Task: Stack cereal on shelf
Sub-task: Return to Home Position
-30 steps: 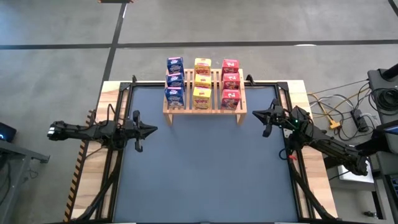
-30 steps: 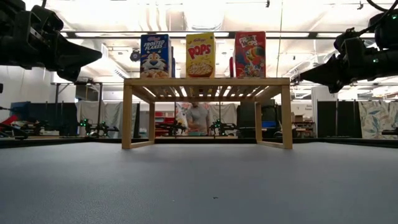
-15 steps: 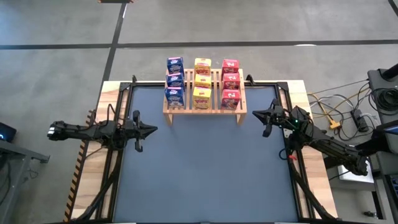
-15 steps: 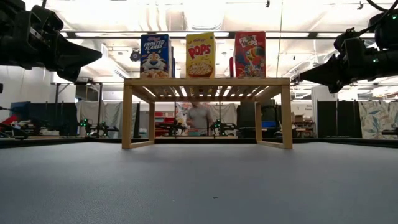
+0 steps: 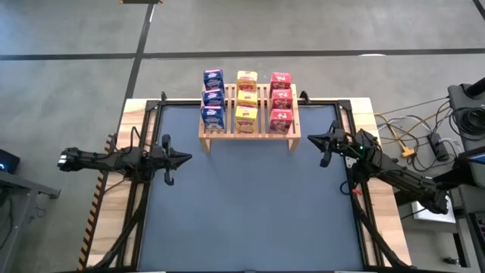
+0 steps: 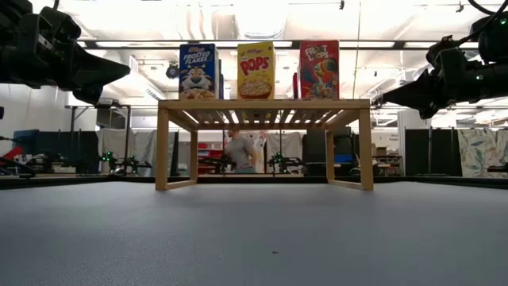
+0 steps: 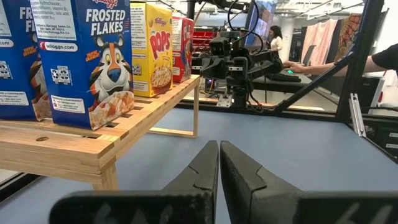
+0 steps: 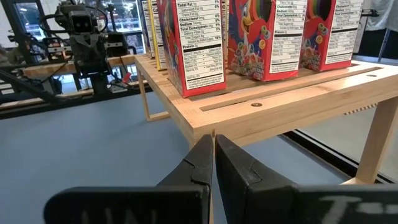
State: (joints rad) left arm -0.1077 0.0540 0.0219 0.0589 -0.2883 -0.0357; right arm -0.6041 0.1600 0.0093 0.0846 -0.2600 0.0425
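— Where is the cereal [image 5: 245,98]?
— All nine boxes stand on the shelf [image 5: 263,125] at the table's [image 5: 250,205] far edge, in three lines by colour.
— And the arms?
— The left gripper [image 5: 187,158] is near the left edge and the right gripper [image 5: 311,137] near the right, both empty with fingers together. For homing, I'd draw each one straight back, away from the shelf.

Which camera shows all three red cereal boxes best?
The high view: all three red boxes stand in one row on the shelf, none hidden. The low view shows only the front one; the right wrist view crops their tops; the left wrist view catches a sliver.
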